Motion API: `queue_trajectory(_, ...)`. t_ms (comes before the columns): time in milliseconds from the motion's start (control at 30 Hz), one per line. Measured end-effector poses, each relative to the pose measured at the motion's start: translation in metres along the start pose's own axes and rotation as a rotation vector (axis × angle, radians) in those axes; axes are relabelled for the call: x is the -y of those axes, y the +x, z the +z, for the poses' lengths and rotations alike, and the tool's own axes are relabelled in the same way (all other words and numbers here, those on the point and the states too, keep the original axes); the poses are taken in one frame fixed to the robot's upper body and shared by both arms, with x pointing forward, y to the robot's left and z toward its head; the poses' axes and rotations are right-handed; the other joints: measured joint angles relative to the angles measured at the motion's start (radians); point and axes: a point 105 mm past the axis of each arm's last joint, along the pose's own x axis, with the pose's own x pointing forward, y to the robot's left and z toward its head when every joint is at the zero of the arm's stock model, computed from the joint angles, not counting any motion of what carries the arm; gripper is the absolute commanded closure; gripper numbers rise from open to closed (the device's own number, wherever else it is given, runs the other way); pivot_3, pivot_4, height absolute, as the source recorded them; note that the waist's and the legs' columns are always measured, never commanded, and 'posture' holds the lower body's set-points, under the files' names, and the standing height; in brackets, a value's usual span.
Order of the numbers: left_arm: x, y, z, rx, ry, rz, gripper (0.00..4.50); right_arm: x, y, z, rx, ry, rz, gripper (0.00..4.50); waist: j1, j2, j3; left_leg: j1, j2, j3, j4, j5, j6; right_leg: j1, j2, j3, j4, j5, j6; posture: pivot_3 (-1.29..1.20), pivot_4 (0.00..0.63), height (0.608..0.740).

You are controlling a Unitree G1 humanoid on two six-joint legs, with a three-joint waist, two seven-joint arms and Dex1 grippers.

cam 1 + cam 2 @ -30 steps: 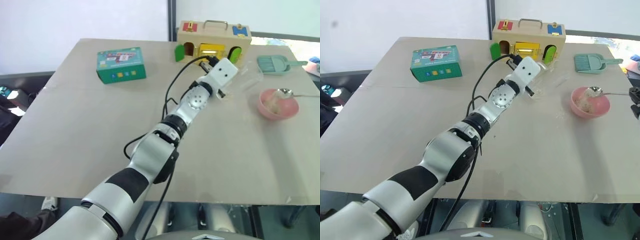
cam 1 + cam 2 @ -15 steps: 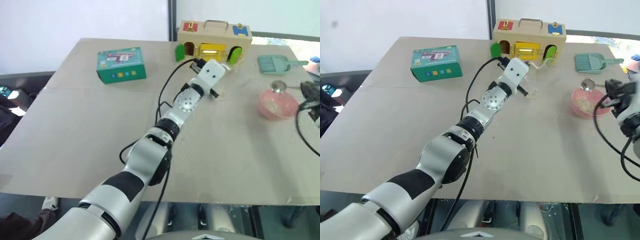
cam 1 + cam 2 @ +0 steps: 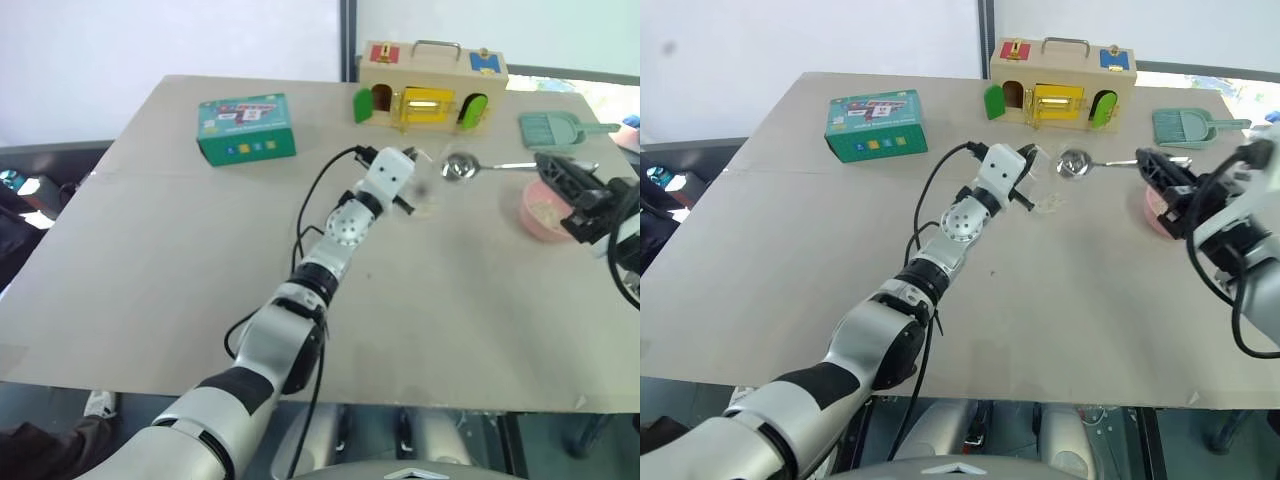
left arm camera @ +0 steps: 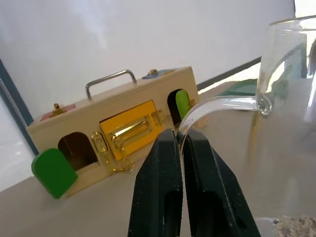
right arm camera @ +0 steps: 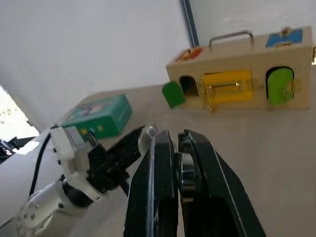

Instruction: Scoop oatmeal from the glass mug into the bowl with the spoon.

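My left gripper (image 4: 180, 136) is shut on the curved handle of the glass mug (image 4: 291, 98), holding it just above the table's middle. A little pale oatmeal (image 4: 296, 228) lies at the mug's bottom. In the left eye view the mug (image 3: 426, 186) is past the white wrist. The spoon (image 3: 458, 167) hangs level with its round bowl just right of the mug's rim. My right gripper (image 3: 560, 178) is shut on its thin handle. The pink bowl (image 3: 541, 214), with oatmeal in it, sits on the table partly behind my right gripper.
A wooden latch box (image 3: 430, 84) stands at the table's back edge behind the mug. A green carton (image 3: 246, 127) lies at the back left. A teal dustpan (image 3: 556, 128) lies at the back right. Black cables run along both arms.
My right gripper has carried the spoon from over the pink bowl leftward, up to the mug. My left gripper has brought the mug a little to the left and lower.
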Motion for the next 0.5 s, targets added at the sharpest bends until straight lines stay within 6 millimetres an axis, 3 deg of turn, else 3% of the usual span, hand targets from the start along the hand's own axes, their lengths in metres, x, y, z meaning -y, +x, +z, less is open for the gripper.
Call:
queue_trajectory(233,-0.003,-0.016,0.005,0.051,-0.035,0.019,4.48,0.002,0.007,0.008,-0.007,0.011,0.044,4.50,-0.003,0.000,0.000,0.000,0.000,0.000,0.000,0.000,0.000,0.000,0.001,0.000,0.001,0.000,0.000,0.00,0.150,0.740)
queue_trajectory(333,-0.006,-0.022,0.003,0.050,-0.035,0.018,4.50,-0.002,0.007,0.006,-0.059,-0.046,0.081,3.48,-0.001,0.001,0.000,0.000,0.000,0.000,0.001,0.000,0.000,0.000,0.001,0.000,0.000,0.000,0.000,0.00,0.150,0.740)
queue_trajectory(500,-0.008,-0.033,-0.004,0.039,-0.099,0.013,4.50,-0.017,0.013,-0.011,-0.178,-0.257,0.163,1.15,-0.001,0.001,0.000,0.000,0.000,0.000,0.002,0.000,0.000,0.000,0.001,-0.001,0.001,0.000,0.000,0.00,0.150,0.740)
